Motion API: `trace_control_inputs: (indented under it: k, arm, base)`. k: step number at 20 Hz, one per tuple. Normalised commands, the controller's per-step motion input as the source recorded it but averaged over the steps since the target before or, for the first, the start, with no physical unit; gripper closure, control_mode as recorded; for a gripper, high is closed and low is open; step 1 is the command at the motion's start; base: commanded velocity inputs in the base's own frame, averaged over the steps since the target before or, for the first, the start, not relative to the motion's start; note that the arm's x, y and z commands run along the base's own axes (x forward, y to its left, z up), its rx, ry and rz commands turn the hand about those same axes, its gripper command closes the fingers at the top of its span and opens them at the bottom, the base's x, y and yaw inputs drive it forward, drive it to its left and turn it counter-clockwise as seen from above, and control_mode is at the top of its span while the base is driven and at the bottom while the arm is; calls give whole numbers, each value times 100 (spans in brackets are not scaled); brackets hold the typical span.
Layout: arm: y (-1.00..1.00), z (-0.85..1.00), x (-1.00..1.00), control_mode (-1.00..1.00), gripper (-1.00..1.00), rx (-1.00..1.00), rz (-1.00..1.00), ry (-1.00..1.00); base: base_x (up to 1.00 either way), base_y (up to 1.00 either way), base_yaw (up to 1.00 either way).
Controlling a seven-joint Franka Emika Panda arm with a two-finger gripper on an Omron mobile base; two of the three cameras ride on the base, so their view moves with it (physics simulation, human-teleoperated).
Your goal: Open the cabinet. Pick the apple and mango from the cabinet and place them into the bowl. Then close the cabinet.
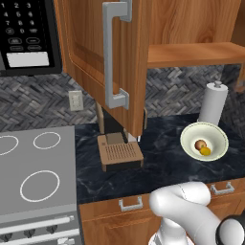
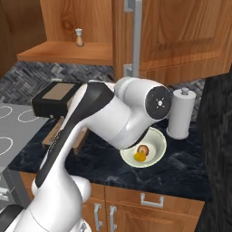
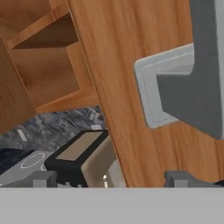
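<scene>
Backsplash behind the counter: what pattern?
Dark grey herringbone tile on the backsplash, clearest in the left base view.

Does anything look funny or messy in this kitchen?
Only the orange-brown wooden cabinet doors hang open over the dark counter. The reddish-brown apple and yellow mango sit tidily in the cream bowl.

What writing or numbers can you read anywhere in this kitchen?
"1 2 3", "4 5 6", "7 8 9", "0": white digits on the microwave keypad, small but legible.
Buttons below the digits: marks too small to read.
Nothing else carries text.
</scene>
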Motion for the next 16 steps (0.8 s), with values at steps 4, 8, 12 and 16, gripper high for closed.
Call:
trace_control_inputs:
  k: [4, 8, 12, 16]
  arm:
    - [21, 3, 51, -100, -100, 0, 0, 0]
    - [9, 0, 56, -100, -100, 0, 0, 0]
    - [1, 0, 55, -100, -100, 0, 0, -2]
    - [0, 0, 61, -100, -100, 0, 3, -5]
  base:
    - [0, 0, 0]
    - [0, 0, 0]
    - [0, 0, 0]
    - [0, 0, 0]
